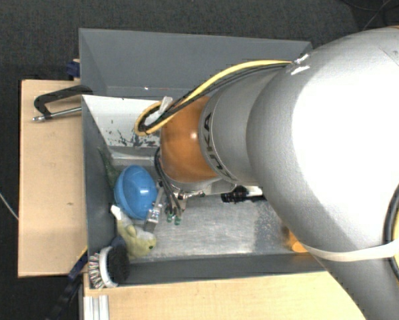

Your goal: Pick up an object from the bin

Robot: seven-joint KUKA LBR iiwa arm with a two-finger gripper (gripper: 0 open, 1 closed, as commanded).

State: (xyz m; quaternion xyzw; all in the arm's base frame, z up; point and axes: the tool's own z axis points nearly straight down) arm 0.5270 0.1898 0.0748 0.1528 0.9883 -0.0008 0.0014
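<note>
The gripper (166, 212) hangs in the grey bin (186, 65) beside a blue dome-shaped object (134, 191) and a yellowish soft toy (138, 243); whether it is open cannot be told.

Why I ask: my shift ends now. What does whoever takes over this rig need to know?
Gripper: low in the left part of the bin, right beside the blue round thing; nothing seen held.
Pale yellow soft thing lies just below it in the view; black brush at the bottom-left corner.
Done: arm is down in the bin.
Left: grasp one thing, lift it out.
</note>
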